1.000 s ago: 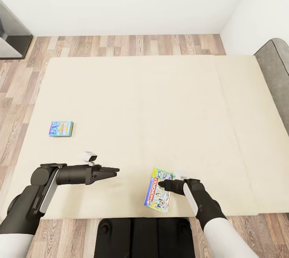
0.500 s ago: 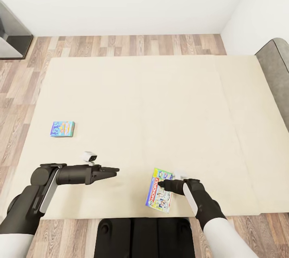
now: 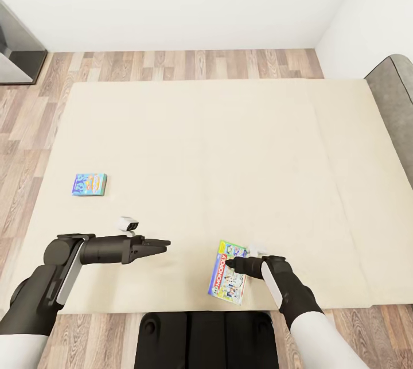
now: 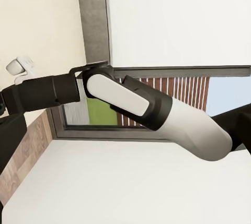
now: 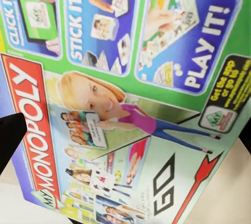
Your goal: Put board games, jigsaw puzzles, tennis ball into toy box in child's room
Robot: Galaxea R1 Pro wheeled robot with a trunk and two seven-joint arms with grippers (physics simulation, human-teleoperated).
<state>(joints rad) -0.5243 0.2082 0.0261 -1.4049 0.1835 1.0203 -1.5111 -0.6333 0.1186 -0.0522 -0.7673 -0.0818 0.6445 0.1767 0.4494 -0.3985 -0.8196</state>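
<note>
I am looking down over the bed point(image 3: 189, 145), whose beige mattress is spreading out ahead of both arms. My right gripper point(image 3: 229, 264) is sitting over the green-edged board game point(image 3: 225, 284), its dark fingertips reaching across the upper part of the box lid; the box is lying flat near the bed's near edge, directly under and just short of the fingers. From the head camera I cannot tell whether those fingers are spread or pressed together, and I cannot tell whether they are touching the lid. In the right wrist camera the same box point(image 5: 130, 104) is lying close beneath, tilted across the frame, its red title strip and cartoon figures plain to read, with one dark fingertip point(image 5: 10, 135) showing at the box's edge and another dark tip at the opposite edge, so the fingers seem to be straddling the print. My left gripper point(image 3: 166, 241) is hanging above bare mattress, pointing toward the right arm, its fingers spread wide open and holding nothing. The small blue board game point(image 3: 89, 183) is lying flat well away from the left gripper, farther out and behind its wrist, toward the bed's left edge. In the left wrist camera I am seeing the right arm point(image 4: 151, 109) against a dark-framed window.
</note>
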